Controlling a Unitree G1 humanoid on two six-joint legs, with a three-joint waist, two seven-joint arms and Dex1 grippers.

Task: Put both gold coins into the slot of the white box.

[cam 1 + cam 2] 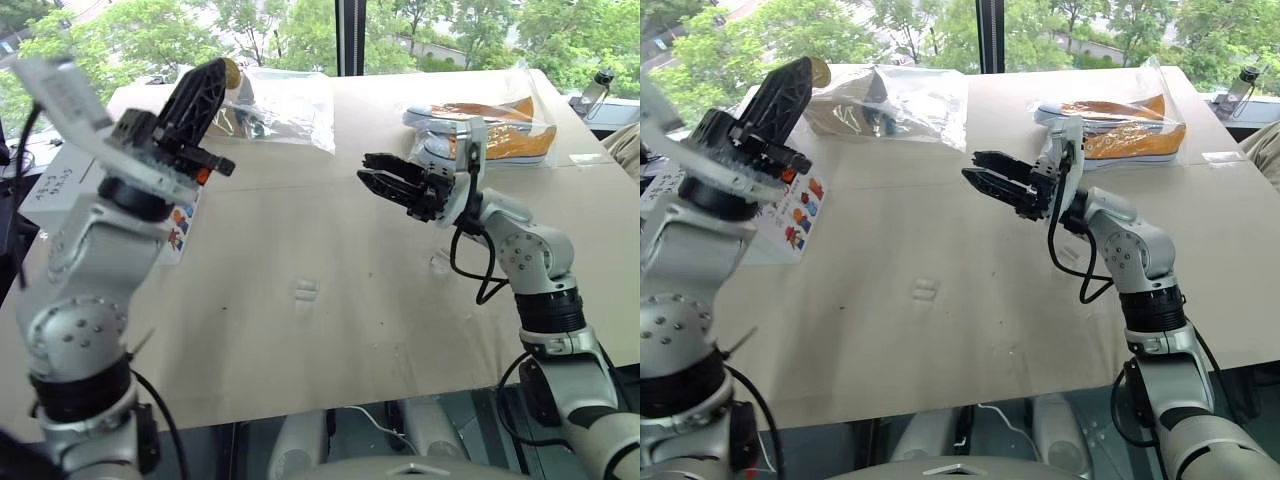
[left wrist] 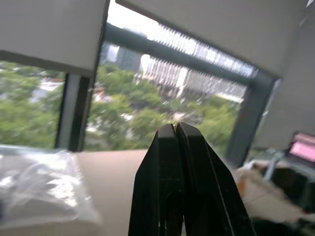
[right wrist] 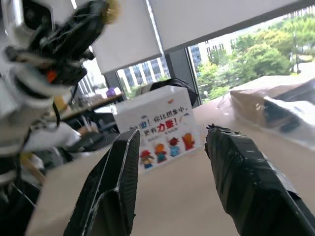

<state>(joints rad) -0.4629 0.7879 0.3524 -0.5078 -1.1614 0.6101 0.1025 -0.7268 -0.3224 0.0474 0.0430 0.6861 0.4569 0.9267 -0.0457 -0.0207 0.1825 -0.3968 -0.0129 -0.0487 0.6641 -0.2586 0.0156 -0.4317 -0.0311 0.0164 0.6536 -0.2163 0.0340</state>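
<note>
From the left eye view, the left gripper (image 1: 222,72) is raised at about ten o'clock, its black fingers clenched on a gold coin (image 1: 231,73) that peeks out at the tips. Behind that arm, at nine o'clock on the worktop (image 1: 330,330), sits the white box (image 1: 60,185), its cartoon-picture side facing the centre; its slot cannot be made out. The right gripper (image 1: 372,172) hovers above the worktop just right of centre, pointing toward nine o'clock, its fingers parted with nothing between them. A clear bag (image 1: 285,105) lies at twelve o'clock and another bag holding an orange shoe (image 1: 500,130) lies at two o'clock. Two small clear holders (image 1: 306,292) rest near the middle of the worktop.

In the left wrist view, the left gripper's fingers (image 2: 165,191) press together, with a window behind and a clear bag at eight o'clock.

In the right wrist view, the right gripper's fingers (image 3: 115,191) stand apart and empty. Between them, farther off, the white box (image 3: 157,123) shows its cartoon figures and red text. At eleven o'clock the left gripper (image 3: 106,14) holds the gold coin (image 3: 111,10) at its tips.
</note>
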